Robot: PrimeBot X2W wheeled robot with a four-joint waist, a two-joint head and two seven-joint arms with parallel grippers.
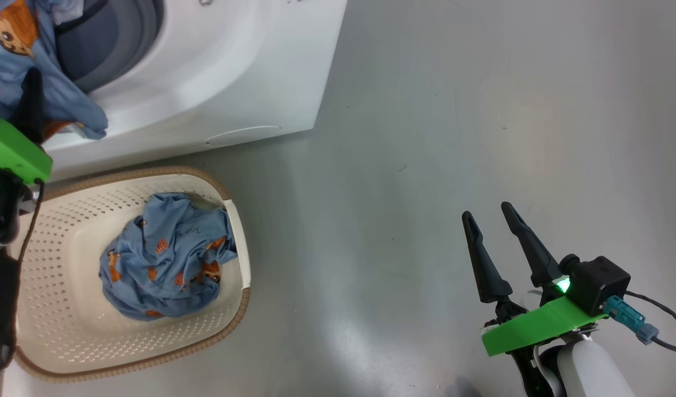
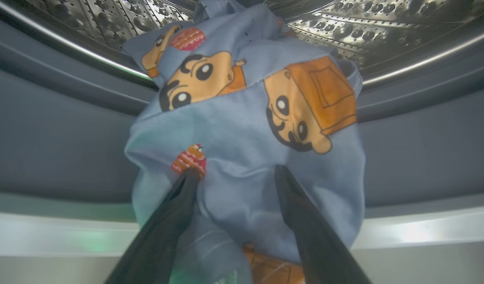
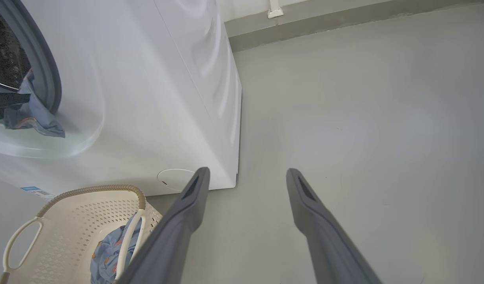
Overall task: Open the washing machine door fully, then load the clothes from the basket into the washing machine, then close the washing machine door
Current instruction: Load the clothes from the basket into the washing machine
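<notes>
The white washing machine (image 1: 216,71) stands at the upper left with its drum mouth uncovered; its door is out of view. One light blue printed piece of the clothes (image 2: 242,130) hangs over the grey gasket, partly inside the steel drum (image 2: 384,27). My left gripper (image 2: 236,171) is at that mouth, open, its fingers spread with the fabric bulging between them. A second blue bundle (image 1: 167,253) lies in the cream basket (image 1: 150,173) on the floor before the machine. Low on the right, my right gripper (image 1: 489,215) stands open over bare floor and holds nothing.
The machine's round service flap (image 3: 175,179) and a blue label (image 3: 30,189) sit low on its front, just behind the basket (image 3: 92,189). Grey floor (image 1: 454,110) stretches to the right of the machine. A wall base runs along the back (image 3: 344,19).
</notes>
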